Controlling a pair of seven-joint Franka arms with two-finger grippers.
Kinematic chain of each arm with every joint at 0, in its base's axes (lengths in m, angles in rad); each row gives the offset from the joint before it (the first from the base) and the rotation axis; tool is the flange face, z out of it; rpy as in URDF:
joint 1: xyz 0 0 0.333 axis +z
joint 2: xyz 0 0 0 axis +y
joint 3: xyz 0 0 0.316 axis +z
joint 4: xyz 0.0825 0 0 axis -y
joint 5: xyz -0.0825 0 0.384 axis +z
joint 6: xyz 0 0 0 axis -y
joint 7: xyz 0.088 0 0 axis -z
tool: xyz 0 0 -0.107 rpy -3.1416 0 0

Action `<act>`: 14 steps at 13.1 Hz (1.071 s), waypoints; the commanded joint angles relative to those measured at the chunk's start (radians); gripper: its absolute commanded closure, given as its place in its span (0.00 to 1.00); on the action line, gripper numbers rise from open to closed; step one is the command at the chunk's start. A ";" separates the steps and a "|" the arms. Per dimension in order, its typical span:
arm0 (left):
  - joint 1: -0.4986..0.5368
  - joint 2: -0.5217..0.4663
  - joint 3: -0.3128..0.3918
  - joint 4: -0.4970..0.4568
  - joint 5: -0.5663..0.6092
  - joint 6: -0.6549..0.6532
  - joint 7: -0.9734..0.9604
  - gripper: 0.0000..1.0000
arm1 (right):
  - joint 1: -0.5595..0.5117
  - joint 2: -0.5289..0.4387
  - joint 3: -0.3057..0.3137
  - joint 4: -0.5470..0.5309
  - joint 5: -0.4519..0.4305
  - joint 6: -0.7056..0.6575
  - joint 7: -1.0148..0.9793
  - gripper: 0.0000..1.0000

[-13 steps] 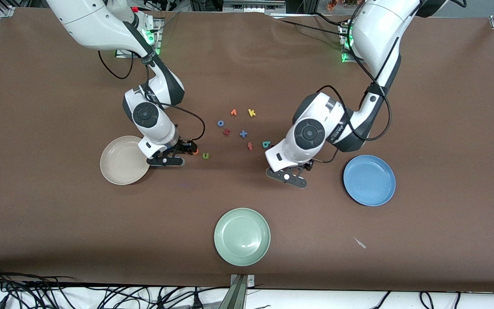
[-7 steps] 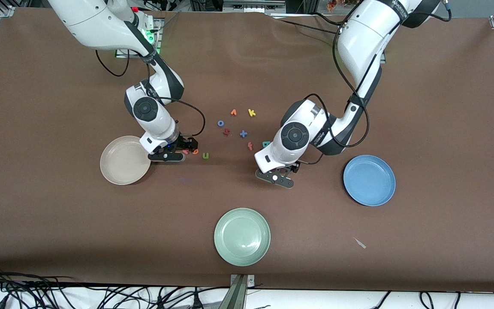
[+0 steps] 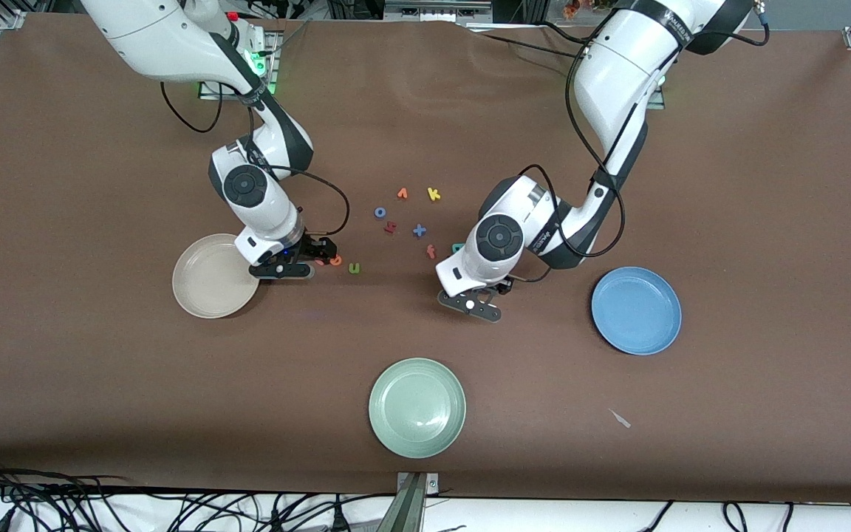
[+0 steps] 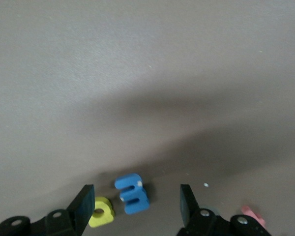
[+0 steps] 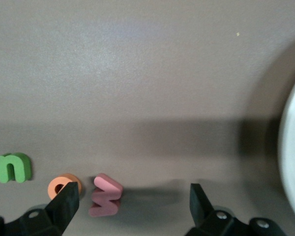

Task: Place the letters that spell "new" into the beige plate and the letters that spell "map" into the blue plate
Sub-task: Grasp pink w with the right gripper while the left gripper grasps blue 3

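Right hand (image 5: 132, 199) low over table (image 3: 765, 185), fingers (image 5: 64, 199) spread wide, nothing pinched. Salmon-pink w (image 5: 106, 195) lying on table between the fingers; orange e (image 5: 61, 185) just beside one fingertip, partly covered by it; green n (image 5: 12, 167) a bit further out twd the middle of the table. In front view hand (image 3: 306, 260) sits betw beige plate (image 3: 207, 292) and that row of letters, e (image 3: 335, 260) and n (image 3: 354, 267) showing past the fingers. Beige plate empty, its rim just beside the hand, twd right arm's end.

Left hand (image 4: 135, 201) also low over table, fingers (image 4: 84, 201) apart w/ clear gap each side of dull blue m (image 4: 132, 193), not touching it. Yellow a (image 4: 101, 212) right beside the m, close to one finger's inner face. Pink scrap (image 4: 253, 215) at frame edge, outside the other finger; can't tell which letter. Front view: hand (image 3: 479, 290) mostly hidden under wrist, teal p (image 3: 458, 248) peeking out at wrist's edge, farther from front cam. Blue plate (image 3: 636, 310) empty, well apart twd left arm's end.

Loose cluster mid-table, farther from cam: blue o (image 3: 380, 212), orange v-shape (image 3: 402, 193), yellow k (image 3: 433, 194), dark red letter (image 3: 390, 227), blue x (image 3: 419, 230), red f (image 3: 431, 252). Pale green plate (image 3: 417, 407) nearest the cam, empty.
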 commanded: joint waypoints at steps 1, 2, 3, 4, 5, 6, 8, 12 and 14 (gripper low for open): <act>-0.023 -0.008 0.012 -0.035 0.075 0.039 -0.080 0.22 | -0.003 -0.030 0.000 -0.035 -0.019 0.002 -0.005 0.00; -0.024 -0.008 0.011 -0.037 0.081 0.039 -0.082 0.22 | -0.003 -0.027 0.000 -0.041 -0.017 0.010 -0.004 0.00; -0.024 -0.008 0.011 -0.038 0.081 0.039 -0.082 0.25 | -0.003 -0.024 0.000 -0.043 -0.017 0.017 -0.005 0.00; -0.024 -0.006 0.012 -0.038 0.081 0.042 -0.082 0.28 | -0.003 -0.021 0.000 -0.044 -0.017 0.019 -0.005 0.00; -0.020 -0.002 0.011 -0.040 0.081 0.042 -0.082 0.30 | -0.003 -0.021 0.000 -0.051 -0.017 0.031 -0.004 0.00; -0.021 0.001 0.011 -0.040 0.081 0.042 -0.082 0.33 | -0.003 -0.019 0.000 -0.067 -0.017 0.054 -0.005 0.00; -0.024 0.003 0.011 -0.047 0.081 0.042 -0.082 0.37 | -0.003 -0.015 -0.006 -0.083 -0.017 0.088 -0.005 0.00; -0.023 0.003 0.011 -0.052 0.083 0.042 -0.080 0.50 | -0.003 -0.005 -0.006 -0.083 -0.017 0.103 -0.004 0.01; -0.023 0.009 0.011 -0.052 0.083 0.042 -0.080 0.53 | -0.003 0.004 -0.006 -0.083 -0.017 0.111 -0.002 0.01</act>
